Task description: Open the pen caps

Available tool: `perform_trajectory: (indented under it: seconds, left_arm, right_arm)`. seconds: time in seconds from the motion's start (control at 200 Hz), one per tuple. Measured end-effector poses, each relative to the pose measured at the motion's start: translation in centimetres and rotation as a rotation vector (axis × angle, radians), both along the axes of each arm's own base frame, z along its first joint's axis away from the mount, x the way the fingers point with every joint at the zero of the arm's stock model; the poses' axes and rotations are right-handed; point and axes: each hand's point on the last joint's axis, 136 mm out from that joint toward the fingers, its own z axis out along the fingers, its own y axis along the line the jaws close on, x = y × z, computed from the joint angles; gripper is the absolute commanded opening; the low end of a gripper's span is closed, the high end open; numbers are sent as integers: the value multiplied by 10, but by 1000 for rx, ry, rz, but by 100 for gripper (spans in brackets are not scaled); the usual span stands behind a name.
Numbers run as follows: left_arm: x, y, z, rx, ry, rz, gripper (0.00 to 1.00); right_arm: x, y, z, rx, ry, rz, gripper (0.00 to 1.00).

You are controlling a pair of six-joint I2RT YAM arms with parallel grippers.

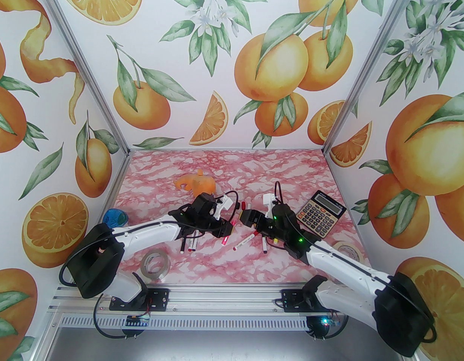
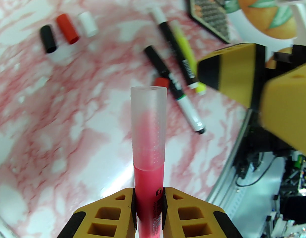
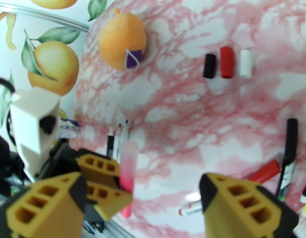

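"Three loose caps, you say? Where are they?"

"Side by side in a row on the pink marbled tabletop (image 1: 217,265): a stubby black plastic cap (image 3: 209,66), a red plastic cap (image 3: 227,62) in the middle and a white plastic cap (image 3: 246,64). They lie close together, well apart from both arms."

"And the pen being worked on?"

"The left gripper (image 2: 148,192) is clamped on the barrel of a pink highlighter pen (image 2: 148,177), holding it above the tabletop. A frosted translucent cap (image 2: 148,118) sits on its far end, seated against the barrel."

"What about the other side?"

"The right gripper (image 3: 143,188) has its jaws spread wide with nothing between them. From the left wrist, its yellow fingers (image 2: 227,71) stand just beside the frosted cap, not touching it."

"Where are the other pens?"

"A black-barrelled marker (image 2: 165,71) and a yellow highlighter (image 2: 186,56) lie close together beneath the right arm. A few slim pens (image 1: 189,243) lie side by side below the left arm."

"Anything else on the table?"

"A grey desk calculator (image 1: 321,214) at the right, a clear tape roll (image 1: 155,263) near the left base, and an orange soft toy (image 3: 122,43) toward the back."
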Motion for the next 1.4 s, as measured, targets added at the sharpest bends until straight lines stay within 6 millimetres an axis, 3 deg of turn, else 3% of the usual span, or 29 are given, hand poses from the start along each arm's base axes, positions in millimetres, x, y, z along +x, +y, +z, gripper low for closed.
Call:
perform_trajectory:
  seconds: [0.5,0.801,1.401]
  left_arm:
    - [-12,-23,23,-124,-18,-82,23]
    - [-16,-26,24,-133,-17,-100,23]
    - [-17,-26,23,-129,-15,-98,25]
  right_arm:
    - [6,24,11,16,-9,37,54]
    - [8,22,11,0,-20,30,37]
    - [8,16,2,-55,-17,22,18]
